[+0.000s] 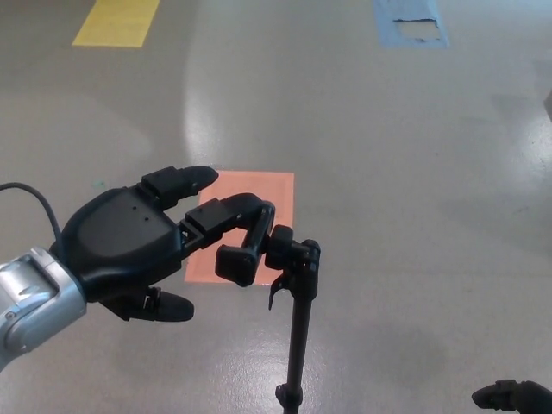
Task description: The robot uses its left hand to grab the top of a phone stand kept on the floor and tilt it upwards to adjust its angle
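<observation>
Left hand has one finger hooked over top clamp of stand, other fingers spread. Stand is upright on floor, beside orange patch. Right hand at corner, fingers unclear.

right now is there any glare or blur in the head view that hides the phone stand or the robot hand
Head view: a broad pale glare streak runs down the grey floor above the left robot hand, but it stays clear of the phone stand; both are sharp, though black on black blurs the line where a fingertip meets the stand's clamp; the right robot hand is cut off by the corner.
</observation>
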Motion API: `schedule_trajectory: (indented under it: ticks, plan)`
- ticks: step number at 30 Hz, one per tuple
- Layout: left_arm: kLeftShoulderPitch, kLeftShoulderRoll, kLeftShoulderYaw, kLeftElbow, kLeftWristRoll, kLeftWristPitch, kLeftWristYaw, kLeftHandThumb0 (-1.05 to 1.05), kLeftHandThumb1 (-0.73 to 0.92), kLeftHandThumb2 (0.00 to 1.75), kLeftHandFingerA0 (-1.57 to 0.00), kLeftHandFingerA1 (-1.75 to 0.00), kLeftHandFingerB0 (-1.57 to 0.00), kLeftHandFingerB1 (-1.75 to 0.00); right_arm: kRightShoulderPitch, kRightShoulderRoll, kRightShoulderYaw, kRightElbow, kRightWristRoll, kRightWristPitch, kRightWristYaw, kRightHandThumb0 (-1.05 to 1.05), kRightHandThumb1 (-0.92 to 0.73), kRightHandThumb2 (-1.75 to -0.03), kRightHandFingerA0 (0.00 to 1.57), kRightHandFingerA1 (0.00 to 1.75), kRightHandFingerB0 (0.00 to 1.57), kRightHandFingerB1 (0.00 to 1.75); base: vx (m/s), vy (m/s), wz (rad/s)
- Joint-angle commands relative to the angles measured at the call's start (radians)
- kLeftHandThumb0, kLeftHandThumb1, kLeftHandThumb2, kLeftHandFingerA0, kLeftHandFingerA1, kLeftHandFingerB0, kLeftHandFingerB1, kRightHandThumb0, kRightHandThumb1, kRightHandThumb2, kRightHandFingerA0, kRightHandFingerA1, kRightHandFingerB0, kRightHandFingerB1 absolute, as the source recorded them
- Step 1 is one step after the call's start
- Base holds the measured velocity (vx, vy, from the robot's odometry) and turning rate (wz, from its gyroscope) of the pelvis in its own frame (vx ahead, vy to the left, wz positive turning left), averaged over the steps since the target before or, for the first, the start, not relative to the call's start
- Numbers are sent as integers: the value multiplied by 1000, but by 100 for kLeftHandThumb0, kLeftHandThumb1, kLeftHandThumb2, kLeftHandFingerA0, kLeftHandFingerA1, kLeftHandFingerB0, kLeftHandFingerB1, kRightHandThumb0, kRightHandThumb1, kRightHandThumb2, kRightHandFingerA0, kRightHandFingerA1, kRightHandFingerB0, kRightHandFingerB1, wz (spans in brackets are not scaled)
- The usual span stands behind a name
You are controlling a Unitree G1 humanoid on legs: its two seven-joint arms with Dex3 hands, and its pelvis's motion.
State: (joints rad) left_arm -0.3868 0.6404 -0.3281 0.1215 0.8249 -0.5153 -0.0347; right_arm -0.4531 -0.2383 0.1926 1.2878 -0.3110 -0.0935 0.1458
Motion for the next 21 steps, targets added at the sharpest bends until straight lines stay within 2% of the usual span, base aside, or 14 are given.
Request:
schedule_trajectory:
  ticks: [1, 5, 12, 21]
  plan:
    - [22, 20, 8, 5, 1, 30, -38, -82, 58, 93, -4, -16, -3, -17, -9, -3, 0, 2, -1, 6, 7, -50, -70, -61, 28, 36, 30, 33, 0, 0, 0]
    - [25, 17, 6, 16, 2, 23, -27, -83, 58, 91, -6, -16, -6, -16, -12, -3, 10, 3, -11, 13, -3, -52, -70, -61, 27, 35, 30, 33, 0, 0, 0]
    - [31, 15, 2, 7, 8, 34, -42, -81, 59, 95, 0, -17, 0, -16, -15, -5, 11, 0, -7, 9, 6, -52, -71, -61, 28, 36, 29, 33, 0, 0, 0]
    - [38, 7, 5, 11, -1, 18, -32, -83, 59, 93, -5, -16, -5, -16, -25, -7, 19, 0, -14, 5, 4, -53, -70, -61, 28, 36, 30, 33, 0, 0, 0]
